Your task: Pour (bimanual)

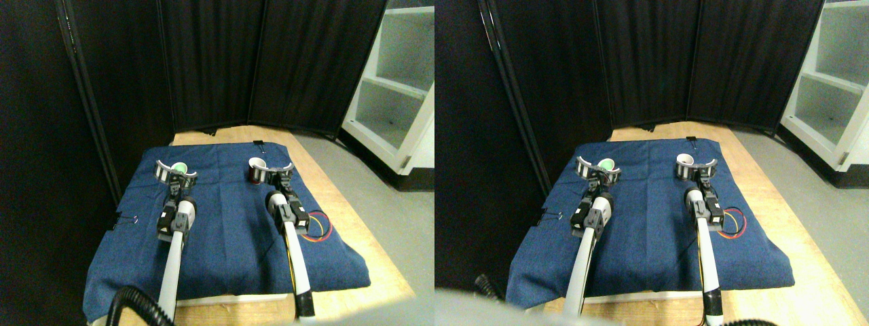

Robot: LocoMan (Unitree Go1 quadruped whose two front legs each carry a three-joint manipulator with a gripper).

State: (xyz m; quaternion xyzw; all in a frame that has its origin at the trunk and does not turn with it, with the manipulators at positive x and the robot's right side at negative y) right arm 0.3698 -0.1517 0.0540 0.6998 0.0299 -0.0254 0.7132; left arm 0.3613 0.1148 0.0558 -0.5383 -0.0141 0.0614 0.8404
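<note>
A small cup with a green inside point(180, 166) stands at the far left of the blue cloth point(224, 224). My left gripper point(176, 174) is right in front of it, its curved striped jaws spread wide and open, and the cup shows just behind their arc. A white-rimmed cup with a dark red body point(256, 170) stands at the far right of the cloth. My right gripper point(277, 171) sits just to the right of that cup, open, with nothing between its jaws. I cannot tell what is inside either cup.
The cloth covers a wooden board point(353, 224) on the grey floor. Red and yellow wire loops point(319, 227) lie on the cloth beside my right arm. Black curtain panels point(217, 61) stand close behind, and a white shelf unit point(400, 81) stands at the far right.
</note>
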